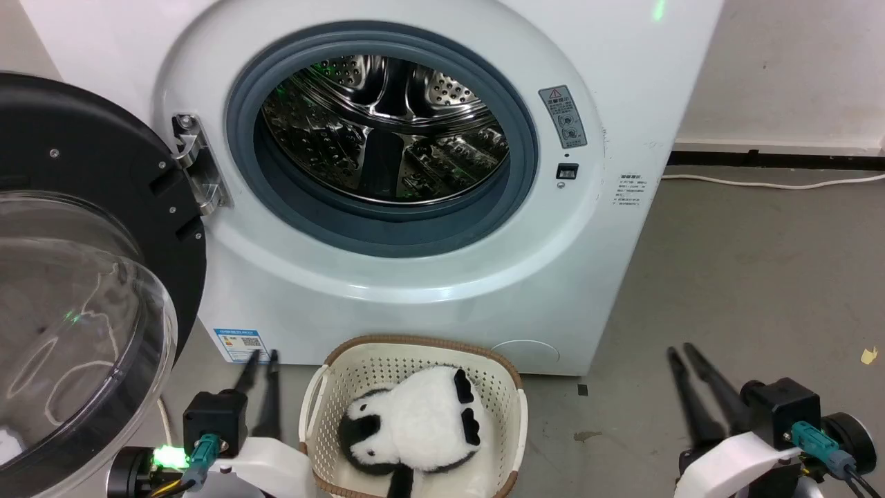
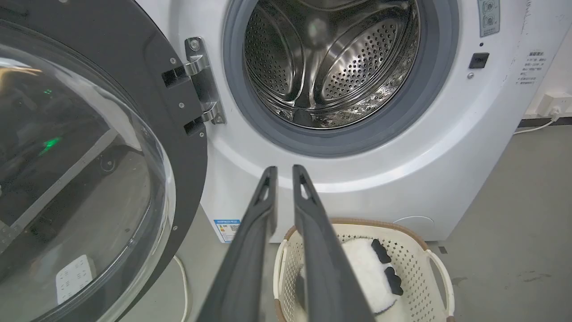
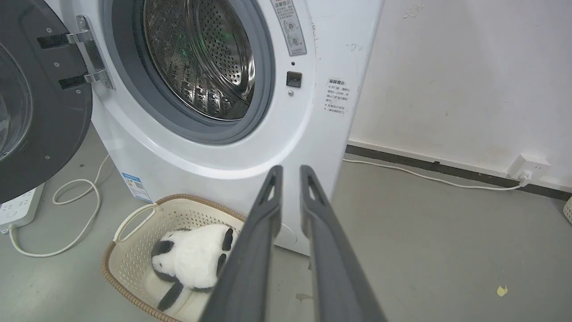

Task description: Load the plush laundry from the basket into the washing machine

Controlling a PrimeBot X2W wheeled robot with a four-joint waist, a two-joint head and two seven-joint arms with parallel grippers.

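The panda-like plush laundry (image 1: 422,422) lies in the cream basket (image 1: 415,342) on the floor, right in front of the washing machine (image 1: 608,69). The black-rimmed clear door (image 1: 83,277) is swung wide open to the left, and the steel drum (image 1: 387,131) looks empty. My left gripper (image 1: 261,356) hangs just left of the basket, slightly open and holding nothing. My right gripper (image 1: 679,348) is well to the right of the basket, over bare floor, also slightly open and holding nothing. The left wrist view has the plush (image 2: 366,273) partly behind my fingers (image 2: 313,250). The right wrist view has the plush (image 3: 192,257) beside the basket's rim (image 3: 134,214).
A white cable (image 3: 76,210) loops on the floor to the left of the machine, leading to a power strip (image 3: 18,208). Another cable (image 1: 767,183) runs along the wall base to a socket (image 3: 529,166). Grey floor (image 1: 747,277) stretches right of the machine, with a yellow scrap (image 1: 868,355) on it.
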